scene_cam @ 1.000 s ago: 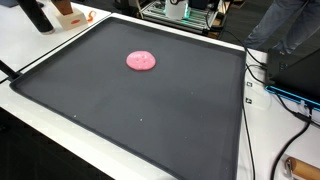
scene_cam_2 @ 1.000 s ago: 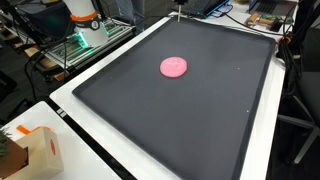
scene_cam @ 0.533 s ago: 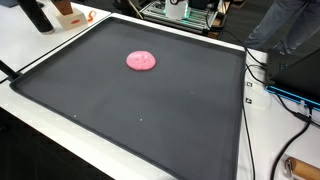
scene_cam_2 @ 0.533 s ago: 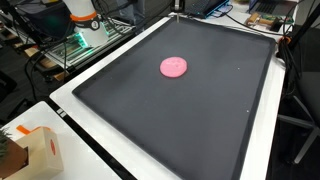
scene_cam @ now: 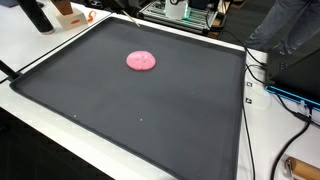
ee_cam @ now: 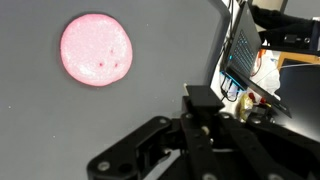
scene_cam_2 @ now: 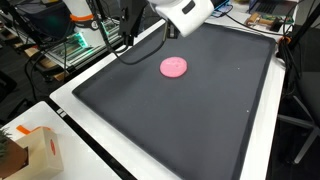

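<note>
A flat pink disc (scene_cam: pixel 141 60) (scene_cam_2: pixel 174 67) lies on a large black mat (scene_cam: pixel 150 125) (scene_cam_2: pixel 200 125), toward its far side. The white end of my arm (scene_cam_2: pixel 182 14) hangs over the mat's far edge, just above and behind the disc. In the wrist view the disc (ee_cam: pixel 96 49) sits at the upper left on the dark mat (ee_cam: pixel 60 120). My gripper (ee_cam: pixel 200 145) fills the lower right with its black linkage. Its fingertips are near the middle of the picture and the tip of a thin stick shows between them. The gripper is apart from the disc.
The mat rests on a white table (scene_cam: pixel 40 50). A cardboard box (scene_cam_2: pixel 40 150) (scene_cam: pixel 68 15) stands off one corner. Cables (scene_cam: pixel 270 85) run along one side, and racks of equipment (scene_cam_2: pixel 85 30) and a screen (ee_cam: pixel 240 55) stand beyond the far edge.
My arm has come into an exterior view from the top edge, over the mat's far side. The pink disc has not moved.
</note>
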